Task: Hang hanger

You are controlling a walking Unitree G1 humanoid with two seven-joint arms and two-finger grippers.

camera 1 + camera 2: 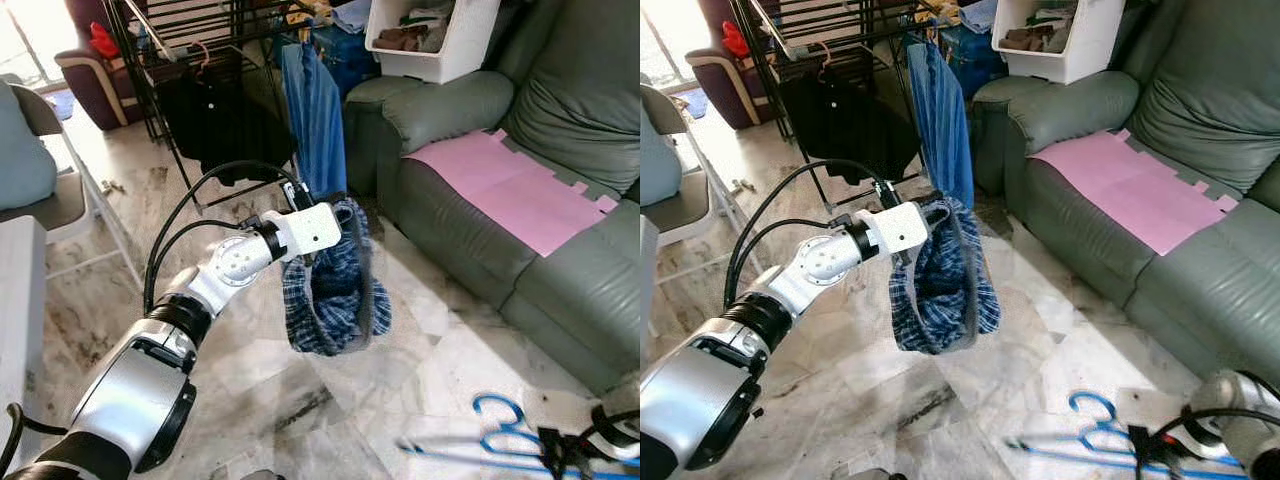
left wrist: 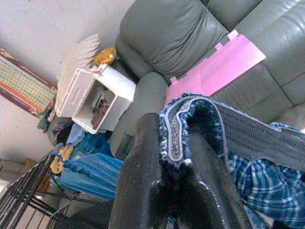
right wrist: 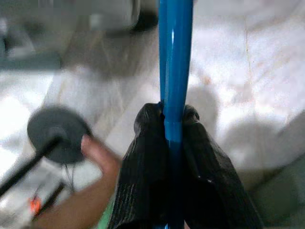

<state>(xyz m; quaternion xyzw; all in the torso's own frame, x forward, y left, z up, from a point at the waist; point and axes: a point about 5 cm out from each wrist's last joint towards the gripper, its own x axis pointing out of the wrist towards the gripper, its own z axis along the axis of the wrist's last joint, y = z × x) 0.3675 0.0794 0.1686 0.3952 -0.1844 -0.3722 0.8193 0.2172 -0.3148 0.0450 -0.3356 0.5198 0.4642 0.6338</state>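
My left gripper (image 1: 343, 212) is held out in front of me at mid height, shut on the waistband of blue plaid shorts (image 1: 335, 300), which hang limp below it. In the left wrist view the grey waistband (image 2: 183, 124) is pinched between the two black fingers (image 2: 138, 186). Low at the right, well above the floor, my right gripper (image 1: 558, 450) is shut on a blue plastic hanger (image 1: 498, 440), whose hook points away from me. The right wrist view has the hanger's blue bar (image 3: 175, 52) running straight out between the fingers (image 3: 143, 157).
A black drying rack (image 1: 190, 40) stands ahead with a black garment (image 1: 215, 115) and a blue shirt (image 1: 315, 120) hanging on it. A grey-green sofa (image 1: 560, 300) with a pink mat (image 1: 510, 190) and a white bin (image 1: 440, 40) lines the right. A person's hand (image 3: 95, 157) is nearby.
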